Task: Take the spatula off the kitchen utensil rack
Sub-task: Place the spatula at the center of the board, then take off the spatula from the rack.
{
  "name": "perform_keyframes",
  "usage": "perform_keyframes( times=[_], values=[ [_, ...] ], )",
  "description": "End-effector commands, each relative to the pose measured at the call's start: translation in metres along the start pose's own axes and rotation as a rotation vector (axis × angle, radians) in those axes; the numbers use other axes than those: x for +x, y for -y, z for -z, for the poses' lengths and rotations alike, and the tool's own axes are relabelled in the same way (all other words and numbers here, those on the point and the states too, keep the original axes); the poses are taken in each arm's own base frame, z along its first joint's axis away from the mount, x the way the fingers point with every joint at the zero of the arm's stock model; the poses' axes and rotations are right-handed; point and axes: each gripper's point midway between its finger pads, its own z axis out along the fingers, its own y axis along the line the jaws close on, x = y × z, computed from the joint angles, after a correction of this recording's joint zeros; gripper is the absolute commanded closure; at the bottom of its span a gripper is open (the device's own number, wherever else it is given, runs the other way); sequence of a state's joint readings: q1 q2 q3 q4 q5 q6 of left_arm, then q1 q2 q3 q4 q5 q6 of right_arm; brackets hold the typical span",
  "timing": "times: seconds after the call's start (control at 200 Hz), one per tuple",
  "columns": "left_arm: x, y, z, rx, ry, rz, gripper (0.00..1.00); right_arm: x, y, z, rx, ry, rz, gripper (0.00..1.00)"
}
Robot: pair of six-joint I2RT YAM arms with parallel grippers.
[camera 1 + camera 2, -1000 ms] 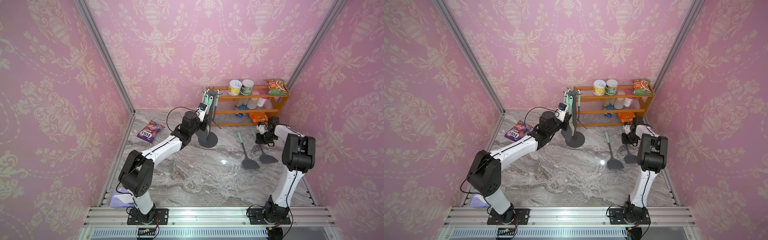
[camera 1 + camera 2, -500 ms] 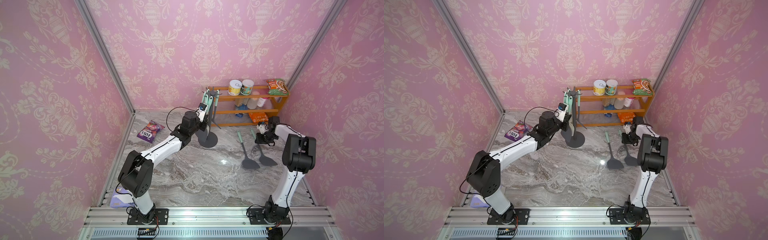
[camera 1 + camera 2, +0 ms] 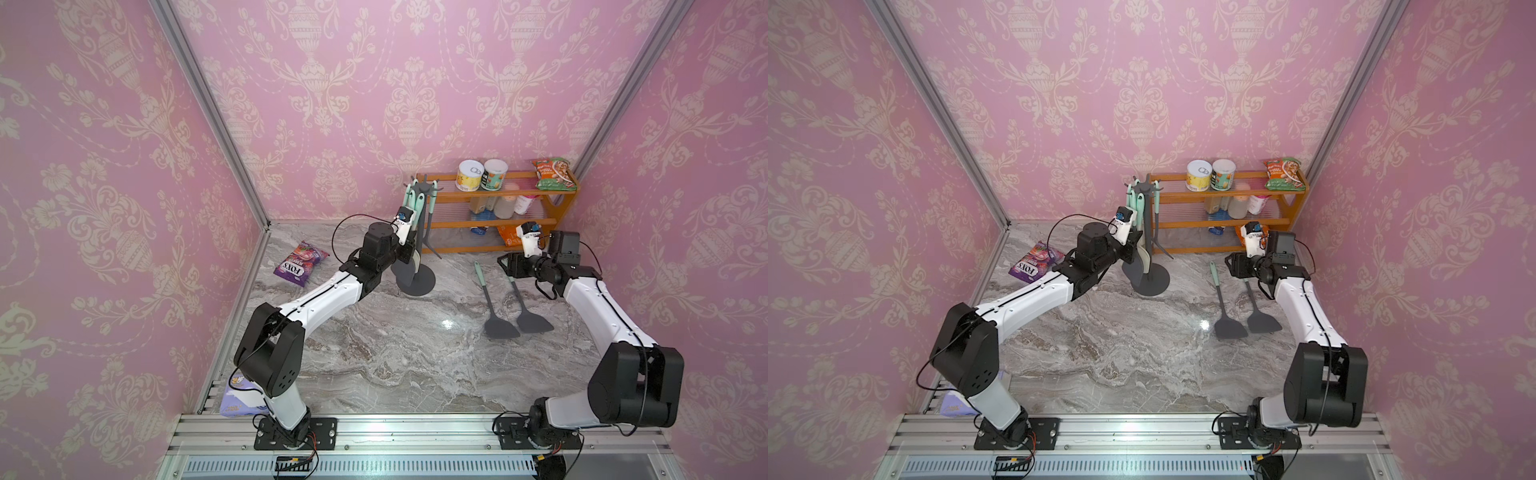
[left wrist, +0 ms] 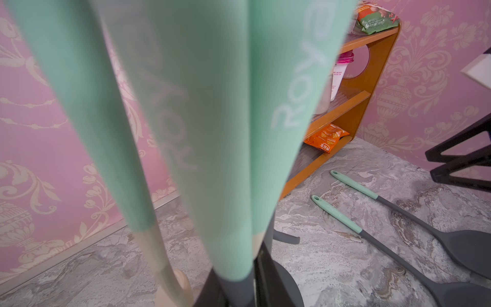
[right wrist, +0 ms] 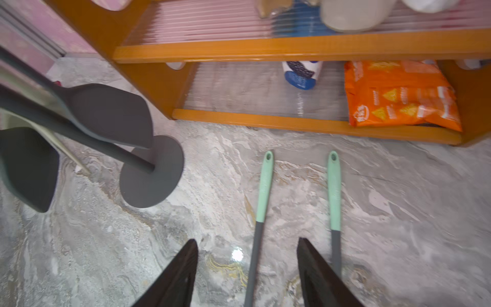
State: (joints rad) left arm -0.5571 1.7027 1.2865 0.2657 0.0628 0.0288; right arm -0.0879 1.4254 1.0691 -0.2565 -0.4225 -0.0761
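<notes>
The right gripper [image 5: 247,240], still closed a second ago at the handle of a mint-handled dark grey spatula [image 3: 534,323], now stood with jaws apart, holding nothing; that spatula lay flat on the grey marble tabletop [image 3: 374,353], right of the dark grey pole-and-disc utensil rack [image 3: 422,280], just beside a matching spatula [image 3: 500,328], handles pointing far; the left gripper [image 3: 409,249] was closed among the rack's hanging mint handles [image 4: 225,133], its fingers hidden, so what it held could not be told.
</notes>
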Motion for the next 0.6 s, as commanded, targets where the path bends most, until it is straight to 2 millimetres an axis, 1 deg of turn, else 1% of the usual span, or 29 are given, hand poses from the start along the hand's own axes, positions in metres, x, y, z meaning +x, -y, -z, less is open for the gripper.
perform_keyframes(
  times=[0.0,0.045,0.2,0.27,0.29,0.295,0.305,0.47,0.595],
  values=[
    [-0.017,0.0,0.012,0.02,0.025,0.028,0.8,-0.028,-0.053,-0.007,-0.178,0.149,0.055,0.37],
    [-0.016,0.001,0.013,0.023,0.025,0.029,0.8,-0.037,-0.065,-0.009,-0.233,0.185,0.064,0.37],
    [-0.017,0.001,0.013,0.024,0.024,0.028,0.79,-0.071,-0.092,-0.017,-0.386,0.265,0.089,0.37],
    [-0.018,0.0,0.013,0.022,0.026,0.024,0.79,-0.082,-0.101,-0.025,-0.422,0.273,0.119,0.37],
    [-0.019,0.001,0.012,0.022,0.025,0.023,0.79,-0.081,-0.103,-0.029,-0.432,0.266,0.122,0.37],
    [-0.018,0.0,0.012,0.021,0.024,0.022,0.79,-0.088,-0.105,-0.027,-0.435,0.28,0.131,0.37],
    [-0.019,0.0,0.012,0.019,0.024,0.022,0.79,-0.094,-0.107,-0.025,-0.443,0.29,0.14,0.37],
    [-0.02,-0.001,0.012,0.018,0.022,0.014,0.79,-0.124,-0.124,-0.031,-0.556,0.356,0.183,0.36],
    [-0.021,-0.001,0.013,0.016,0.016,0.006,0.79,-0.137,-0.129,-0.038,-0.616,0.374,0.202,0.37]
  ],
)
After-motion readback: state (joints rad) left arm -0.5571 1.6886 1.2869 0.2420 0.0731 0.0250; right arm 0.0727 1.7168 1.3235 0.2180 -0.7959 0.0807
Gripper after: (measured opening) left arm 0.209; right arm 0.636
